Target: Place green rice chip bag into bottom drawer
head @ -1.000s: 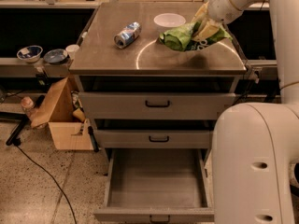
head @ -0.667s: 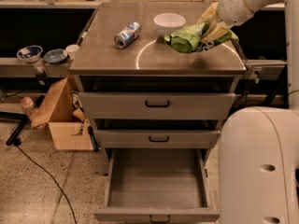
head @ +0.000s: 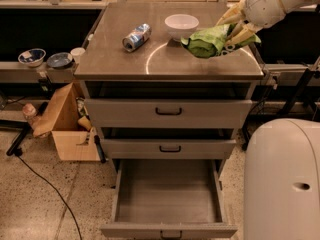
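There is one green chip bag (head: 209, 40), one can (head: 136, 37) lying on its side and one white bowl (head: 181, 24), all over the top of the table (head: 125, 64). The front of the table has three grey drawers: the top drawer (head: 168, 113) and the middle drawer (head: 170, 148) are closed, and the bottom drawer (head: 167, 191) is pulled out, showing a flat grey floor.

The table top is brownish metal with a bright curved reflection. Left of the table stand one cardboard box (head: 65, 119) on the speckled floor (head: 40, 204) and two small bowls (head: 31, 57) on a low shelf.

The one claw (head: 227, 31) is at the right rear part of the table, clenched on the green chip bag, with one finger above it and one below. The bag hangs over the right side of the table, just right of the bowl. I cannot tell if it touches the top.
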Motion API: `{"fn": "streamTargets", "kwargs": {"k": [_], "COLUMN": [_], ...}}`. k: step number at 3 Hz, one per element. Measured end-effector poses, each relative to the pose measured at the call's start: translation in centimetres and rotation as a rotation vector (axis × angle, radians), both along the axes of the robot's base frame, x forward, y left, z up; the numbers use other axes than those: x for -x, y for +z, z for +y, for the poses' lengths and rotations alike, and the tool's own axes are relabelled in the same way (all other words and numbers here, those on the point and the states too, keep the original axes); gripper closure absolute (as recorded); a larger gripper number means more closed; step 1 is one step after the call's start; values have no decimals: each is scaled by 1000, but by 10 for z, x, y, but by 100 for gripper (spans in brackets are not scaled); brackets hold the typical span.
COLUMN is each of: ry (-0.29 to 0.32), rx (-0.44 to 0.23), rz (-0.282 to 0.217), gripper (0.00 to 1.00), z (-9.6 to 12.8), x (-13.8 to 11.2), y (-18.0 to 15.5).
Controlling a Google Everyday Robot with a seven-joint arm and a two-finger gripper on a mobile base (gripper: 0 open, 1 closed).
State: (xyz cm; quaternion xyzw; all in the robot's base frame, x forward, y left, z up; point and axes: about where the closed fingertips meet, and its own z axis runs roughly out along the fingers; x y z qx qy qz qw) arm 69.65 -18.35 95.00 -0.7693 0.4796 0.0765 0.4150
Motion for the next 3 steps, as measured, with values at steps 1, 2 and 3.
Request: {"fn": "streamTargets", "kwargs": {"k": [1, 2, 3], "ry": [20, -3, -49], "rx": [-39, -22, 7], "rz": [14, 24, 79], "gripper": [100, 100, 100], "z": [-2, -7, 0], "x": [14, 22, 24], "y": [8, 15, -7]}}
